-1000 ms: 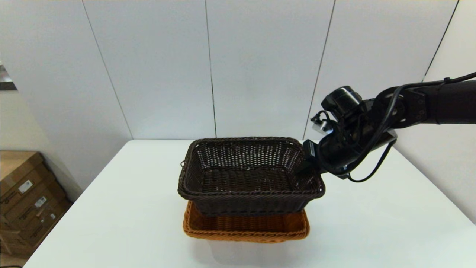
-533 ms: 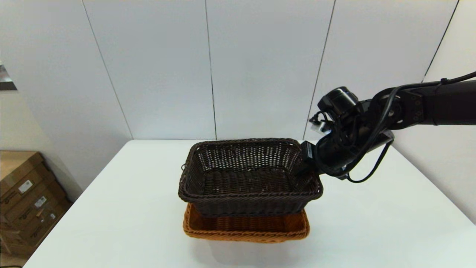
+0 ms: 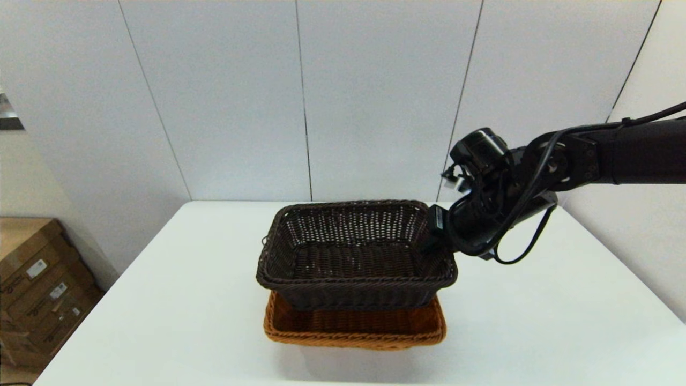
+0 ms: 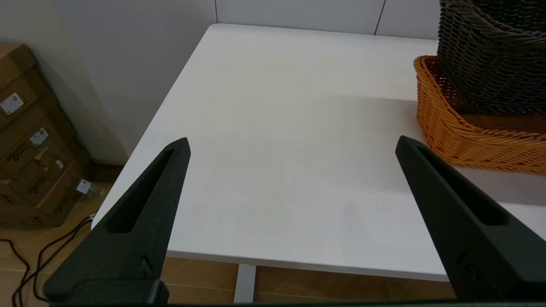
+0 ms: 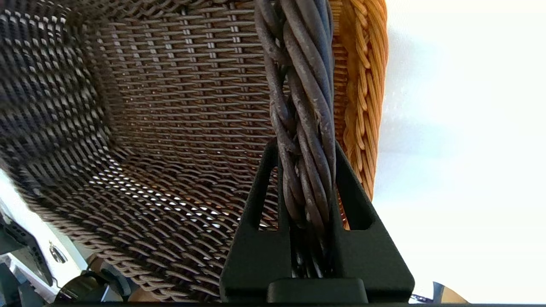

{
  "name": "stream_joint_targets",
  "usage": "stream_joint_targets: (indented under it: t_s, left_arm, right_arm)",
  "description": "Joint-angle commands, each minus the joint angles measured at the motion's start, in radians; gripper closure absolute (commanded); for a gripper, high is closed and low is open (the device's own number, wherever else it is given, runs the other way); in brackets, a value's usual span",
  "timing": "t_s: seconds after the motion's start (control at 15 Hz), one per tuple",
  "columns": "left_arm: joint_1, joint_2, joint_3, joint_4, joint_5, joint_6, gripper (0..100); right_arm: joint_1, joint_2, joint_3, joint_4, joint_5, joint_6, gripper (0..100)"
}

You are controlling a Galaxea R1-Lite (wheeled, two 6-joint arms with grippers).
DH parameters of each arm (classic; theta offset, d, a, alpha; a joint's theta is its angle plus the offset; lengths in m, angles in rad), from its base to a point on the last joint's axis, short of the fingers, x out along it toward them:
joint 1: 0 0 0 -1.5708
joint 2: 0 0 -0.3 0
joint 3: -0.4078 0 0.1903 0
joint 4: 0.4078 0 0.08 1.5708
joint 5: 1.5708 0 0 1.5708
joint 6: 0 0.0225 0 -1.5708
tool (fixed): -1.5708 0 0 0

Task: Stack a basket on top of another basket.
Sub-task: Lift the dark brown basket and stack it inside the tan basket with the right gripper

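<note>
Since a second ago the dark basket (image 3: pixel 356 252) has shifted slightly left and settled lower over the orange-tan basket (image 3: pixel 353 326), and the right arm has moved left with it.

Nearest the robot, the left gripper (image 4: pixel 294 149) hangs parked off the near left corner of the desk (image 3: pixel 161 321), its jaws spread wide and empty. Just right of it, the orange-tan basket sits flat on the desk. Its near wall and part of its floor still show in front of the dark one, so the two are not yet square to each other. The dark basket hangs low over it, with its base dipping inside the orange rim; whether it already rests on the floor below cannot be told. At its right side the right gripper (image 5: pixel 305 147) pinches the braided rim, one jaw inside the wall and one outside.

To finish the step well, I judge the dark basket should come a little nearer, then go down level until its flared sides seat inside the lower rim; only then should the jaws part. Held from one side, the basket could tilt or drag the lower one.

Far left, on the floor, cardboard boxes (image 3: pixel 37 273) carry white labels and dark print, too small to read.
</note>
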Motion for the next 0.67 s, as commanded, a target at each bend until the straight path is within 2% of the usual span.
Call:
stream_joint_targets:
  t_s: [0.07,0.67]
  left_arm:
    - [0.001,-0.002,0.000,0.001,0.001,-0.001,0]
    - [0.001,-0.002,0.000,0.001,0.001,-0.001,0]
  right_arm:
    - [0.009,0.004,0.005,0.004,0.003,0.012,100]
    - [0.011,0.035,0.019,-0.002,0.002,0.009,100]
